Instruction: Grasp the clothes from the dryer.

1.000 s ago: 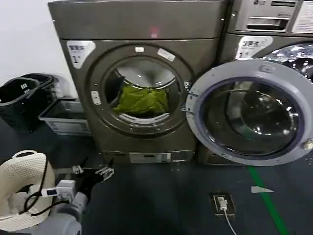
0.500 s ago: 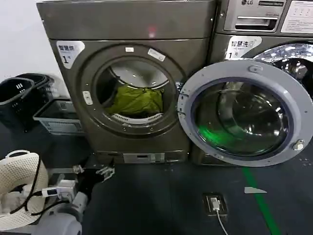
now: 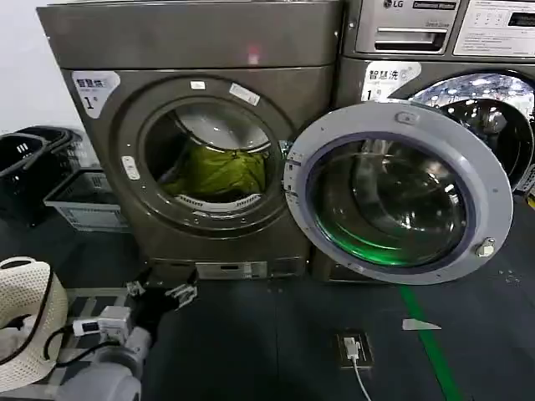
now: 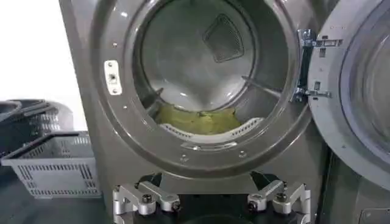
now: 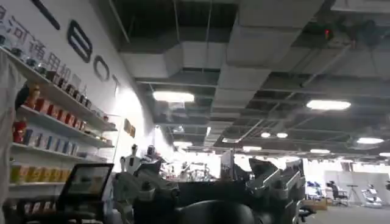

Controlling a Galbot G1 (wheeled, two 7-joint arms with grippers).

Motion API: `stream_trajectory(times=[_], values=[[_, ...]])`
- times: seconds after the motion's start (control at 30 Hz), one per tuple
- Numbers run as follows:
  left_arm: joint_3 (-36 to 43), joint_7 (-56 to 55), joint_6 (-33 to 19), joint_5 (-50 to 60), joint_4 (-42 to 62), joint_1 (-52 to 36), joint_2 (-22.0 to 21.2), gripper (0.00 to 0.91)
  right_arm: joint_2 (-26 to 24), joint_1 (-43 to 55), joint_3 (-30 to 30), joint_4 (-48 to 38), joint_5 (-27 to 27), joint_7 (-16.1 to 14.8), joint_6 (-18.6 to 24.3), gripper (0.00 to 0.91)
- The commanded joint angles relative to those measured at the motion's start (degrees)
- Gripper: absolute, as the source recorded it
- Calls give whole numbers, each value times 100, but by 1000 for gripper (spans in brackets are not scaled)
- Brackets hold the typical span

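The dryer (image 3: 201, 50) is the dark bronze-grey machine with a "1" sticker; its round door (image 3: 397, 194) is swung wide open to the right. The clothes (image 3: 216, 171), a yellow-green bundle, lie low in the drum, and the left wrist view has the clothes (image 4: 201, 120) behind the drum lip. My left gripper (image 3: 159, 290) hangs low in front of the dryer's base, below the drum mouth and well apart from the clothes. In its wrist view the left gripper (image 4: 210, 204) is open and empty. My right gripper (image 5: 210, 189) points at the ceiling, open and empty.
A second machine with an LG logo (image 3: 435, 50) stands right of the dryer, behind the open door. Black baskets (image 3: 25, 163) and a grey crate (image 3: 79, 200) sit on the floor at the left. A floor socket (image 3: 351, 347) and a green line (image 3: 422, 342) lie ahead.
The dryer and its door have slid leftward in the head view. The left gripper stays low in front of the base; the clothes have not moved.
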Motion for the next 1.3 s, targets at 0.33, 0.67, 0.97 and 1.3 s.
stream_trajectory(times=[0.33,0.67,0.97,1.3], values=[[35,14,281,41,99,-50,-55,907,36,-22,109,-109,143,133,128,907],[89,-38,231,156,172,-46,-74,907,28,-16,153,-152,163,167,136,907],[108,64,281,320,180,-36,-58,907,36,-33,188,-159,188,175,150,907],[98,197,281,285,215,-49,-49,907,63,-56,217,-182,193,176,153,907]])
